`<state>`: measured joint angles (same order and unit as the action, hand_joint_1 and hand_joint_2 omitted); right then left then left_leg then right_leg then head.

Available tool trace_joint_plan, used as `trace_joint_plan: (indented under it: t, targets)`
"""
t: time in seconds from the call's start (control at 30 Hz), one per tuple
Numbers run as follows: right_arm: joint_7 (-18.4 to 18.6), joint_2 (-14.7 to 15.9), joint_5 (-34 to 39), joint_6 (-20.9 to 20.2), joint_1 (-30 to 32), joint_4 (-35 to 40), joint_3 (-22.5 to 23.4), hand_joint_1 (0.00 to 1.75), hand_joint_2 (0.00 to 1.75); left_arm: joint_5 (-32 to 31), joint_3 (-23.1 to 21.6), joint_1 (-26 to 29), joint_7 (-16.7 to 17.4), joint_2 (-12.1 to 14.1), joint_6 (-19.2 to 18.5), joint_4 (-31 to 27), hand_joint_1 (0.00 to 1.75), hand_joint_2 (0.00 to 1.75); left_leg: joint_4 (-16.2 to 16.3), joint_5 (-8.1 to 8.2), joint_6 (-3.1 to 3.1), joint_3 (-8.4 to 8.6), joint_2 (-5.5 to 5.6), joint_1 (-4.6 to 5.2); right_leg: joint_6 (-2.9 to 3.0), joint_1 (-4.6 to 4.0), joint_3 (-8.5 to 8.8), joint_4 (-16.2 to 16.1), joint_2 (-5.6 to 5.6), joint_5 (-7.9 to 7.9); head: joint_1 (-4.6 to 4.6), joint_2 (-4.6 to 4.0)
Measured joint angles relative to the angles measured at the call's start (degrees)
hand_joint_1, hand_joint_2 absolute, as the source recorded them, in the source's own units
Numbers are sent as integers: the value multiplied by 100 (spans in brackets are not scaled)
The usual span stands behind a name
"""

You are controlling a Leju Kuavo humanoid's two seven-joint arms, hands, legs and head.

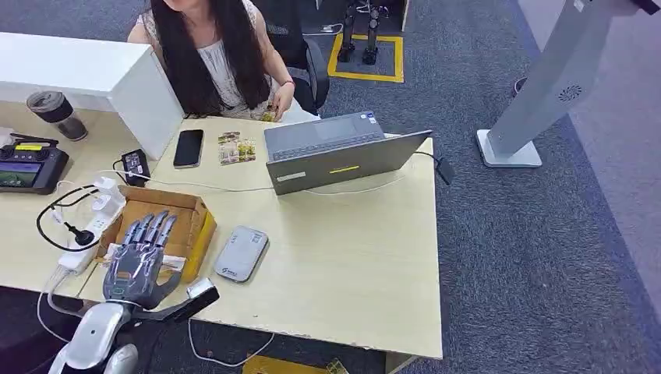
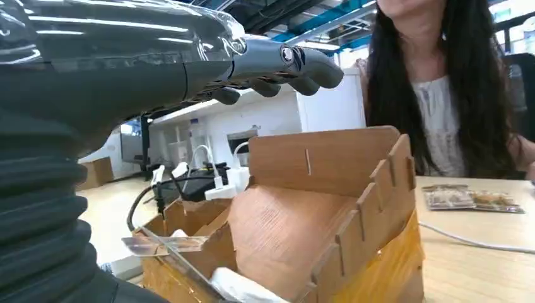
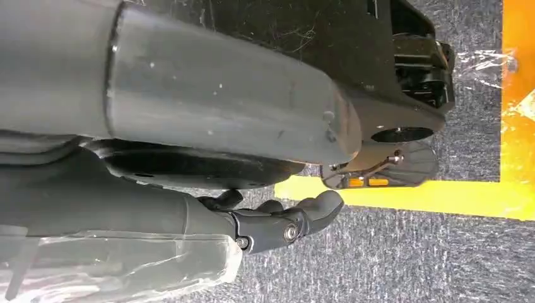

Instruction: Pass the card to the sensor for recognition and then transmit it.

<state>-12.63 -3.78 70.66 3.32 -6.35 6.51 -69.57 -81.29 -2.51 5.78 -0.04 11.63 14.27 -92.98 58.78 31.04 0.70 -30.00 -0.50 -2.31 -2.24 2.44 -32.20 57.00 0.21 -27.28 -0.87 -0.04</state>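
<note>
Left robot hand flat, empty

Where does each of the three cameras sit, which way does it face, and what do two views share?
Head view: high on the robot, looking down at the desk; left hand over the cardboard box.
Left wrist view: behind the left hand, facing across the box toward a person.
Right wrist view: on the hanging arm, facing the carpet; right hand shows.
Head and left wrist views share box, hand, person.
</note>
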Motion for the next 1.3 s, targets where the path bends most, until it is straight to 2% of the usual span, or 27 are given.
trace_joint_plan:
  t: [0.4,0.93,1.3]
  targets:
    - [70,0,0,0,-2,0,-39,0,0,-94,199,-37,129,-20,-13,207,0,175,0,0,0,-1,0,0,0,0,0,0,0,0,0,0]
    - [87,4,13,0,0,0,-39,0,0,-39,498,102,98,-52,2,232,0,175,0,0,0,-2,1,0,0,0,0,0,-1,0,0,0]
    - [87,4,13,0,0,0,-39,0,0,-35,514,114,83,-52,4,232,0,175,0,0,0,-2,1,0,0,0,0,0,-1,0,0,0]
